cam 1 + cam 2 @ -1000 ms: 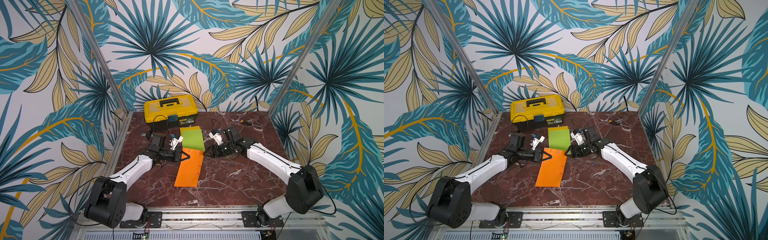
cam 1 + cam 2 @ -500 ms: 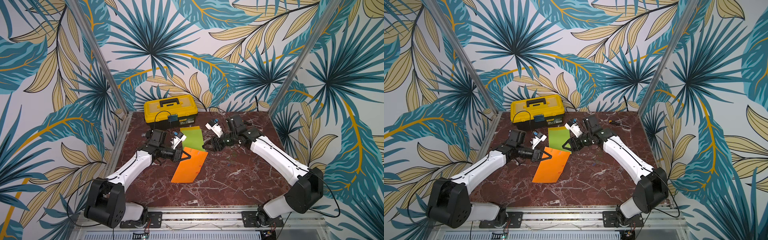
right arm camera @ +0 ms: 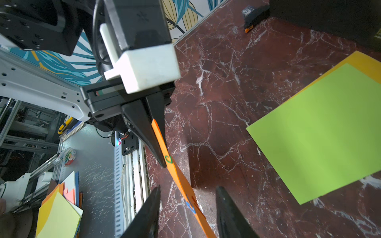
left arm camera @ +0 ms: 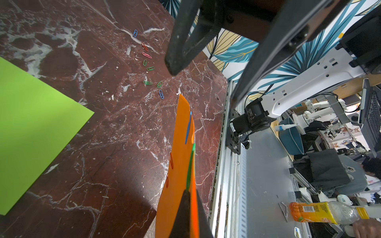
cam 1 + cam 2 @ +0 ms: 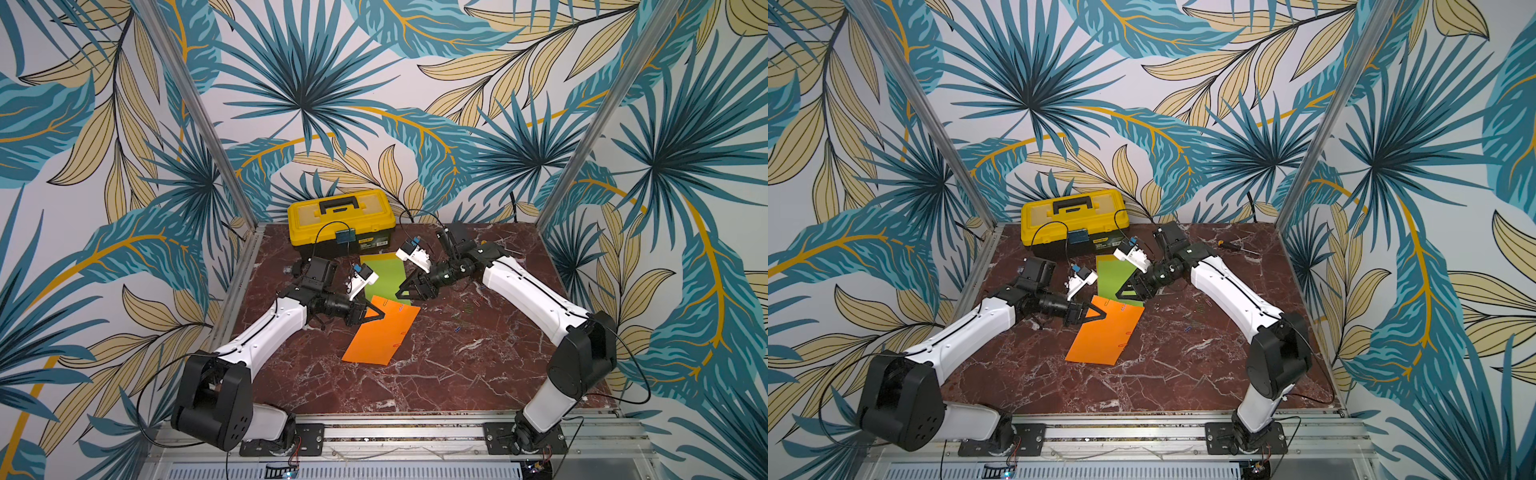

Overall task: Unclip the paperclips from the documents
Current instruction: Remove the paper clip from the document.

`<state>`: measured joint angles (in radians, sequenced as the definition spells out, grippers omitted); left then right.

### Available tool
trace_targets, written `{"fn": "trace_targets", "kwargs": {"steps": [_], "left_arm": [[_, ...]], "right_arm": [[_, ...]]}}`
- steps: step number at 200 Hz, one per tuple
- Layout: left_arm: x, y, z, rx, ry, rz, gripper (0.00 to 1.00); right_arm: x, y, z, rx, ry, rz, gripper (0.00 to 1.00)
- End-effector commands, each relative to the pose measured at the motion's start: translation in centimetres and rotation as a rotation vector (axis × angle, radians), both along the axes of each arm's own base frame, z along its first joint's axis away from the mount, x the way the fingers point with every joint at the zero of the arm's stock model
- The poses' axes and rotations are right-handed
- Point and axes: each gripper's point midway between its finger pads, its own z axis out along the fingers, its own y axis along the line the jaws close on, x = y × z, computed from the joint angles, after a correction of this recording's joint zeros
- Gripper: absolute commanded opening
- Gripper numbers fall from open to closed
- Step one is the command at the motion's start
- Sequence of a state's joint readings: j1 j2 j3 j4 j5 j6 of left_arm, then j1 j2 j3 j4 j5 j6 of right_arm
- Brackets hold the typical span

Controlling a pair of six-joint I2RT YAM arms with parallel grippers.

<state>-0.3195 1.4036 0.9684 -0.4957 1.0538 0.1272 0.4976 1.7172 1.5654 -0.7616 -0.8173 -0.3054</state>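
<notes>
Left gripper (image 5: 379,314) is clamped on a corner of the orange sheet (image 5: 380,336), edge held up. Right gripper (image 3: 188,188) is nearer the blue paperclip (image 3: 190,206): jaws apart, clip just ahead of them on that edge. We'd close & pull outward, off the edge.

Left hand (image 5: 1103,312) on orange sheet (image 5: 1105,334)

Black left fingers (image 3: 151,136) at the orange sheet (image 5: 380,336), which has a green clip (image 4: 190,164), a blue clip (image 4: 188,129) and a red clip (image 4: 171,162) on it. Black right fingers (image 3: 228,212) beside the lime green sheet (image 5: 384,278), with a yellow sheet (image 3: 362,61) edge under it. Past the fingers, loose paperclips (image 4: 146,55): red, green, blue. The tabletop (image 5: 457,365) is dark red marble with white veins. The toolbox (image 5: 338,212) is yellow with a black handle and base. The walls (image 5: 291,83) are a teal and tan leaf print on white.
</notes>
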Motion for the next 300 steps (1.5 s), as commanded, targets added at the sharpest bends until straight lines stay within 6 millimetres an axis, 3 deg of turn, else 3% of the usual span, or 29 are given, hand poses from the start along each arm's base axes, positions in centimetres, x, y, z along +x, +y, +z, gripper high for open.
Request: {"fn": "trace_targets", "kwargs": {"steps": [1,147,247,300], "left_arm": [[0.1,-0.4,0.5,-0.014,-0.031,-0.035,0.0],[-0.5,-0.6,0.9,-0.025,-0.032,-0.054,0.0],[-0.6,-0.6,0.9,-0.024,-0.03,-0.053,0.0],[-0.6,-0.5,1.0,-0.028,-0.029,-0.053,0.0]], "right_arm": [[-1.1,0.8,0.0,0.037,0.033,0.067,0.43],[-1.8,3.3,-0.9,0.079,0.076,0.122,0.34],[-2.4,3.1,-1.2,0.083,0.093,0.137,0.12],[-2.8,2.9,-1.6,0.075,0.098,0.139,0.1]]}}
